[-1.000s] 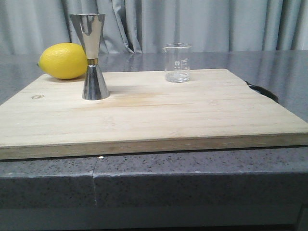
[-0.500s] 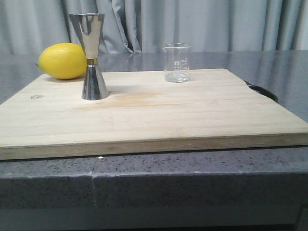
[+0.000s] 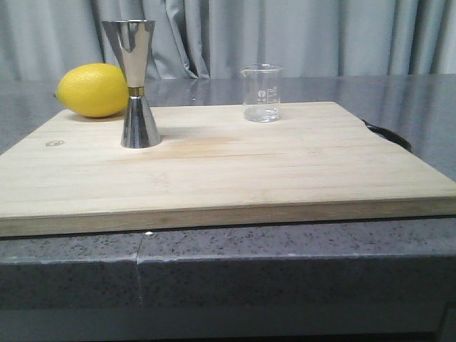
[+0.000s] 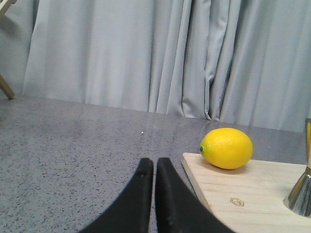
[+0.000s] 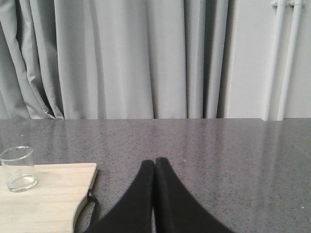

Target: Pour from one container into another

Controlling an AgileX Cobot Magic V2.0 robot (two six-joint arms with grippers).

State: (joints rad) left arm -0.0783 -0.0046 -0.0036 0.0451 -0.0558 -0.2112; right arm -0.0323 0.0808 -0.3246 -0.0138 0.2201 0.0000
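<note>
Standing upright near the far edge of the board [image 3: 235,171], right of its middle, the beaker [image 3: 262,92] is clear glass with white marks on its side and a small lip at the rim; whether it holds any liquid cannot be told. The right wrist view shows the beaker [image 5: 18,169] at the board's [image 5: 48,204] corner, with nothing touching it. Well apart from it to the left, the jigger [image 3: 135,84] stands upright on the board on its narrower lower cone, a thin gold band at its waist; only its lower edge [image 4: 301,191] shows in the left wrist view. Just behind the jigger and to its left lies a lemon [image 3: 92,90], on the board's far left corner; the two look close, but contact cannot be told. The board rests on a grey speckled counter [image 3: 285,271], and a dark cord [image 3: 388,134] curves off its right edge. Grey curtains [image 3: 285,35] hang behind.

Neither gripper shows in the front view. The left gripper [image 4: 149,165] hangs over the counter left of the board, its black fingers pressed together and holding nothing. The right gripper [image 5: 154,165] sits over the counter right of the board, fingers likewise closed together and empty.
</note>
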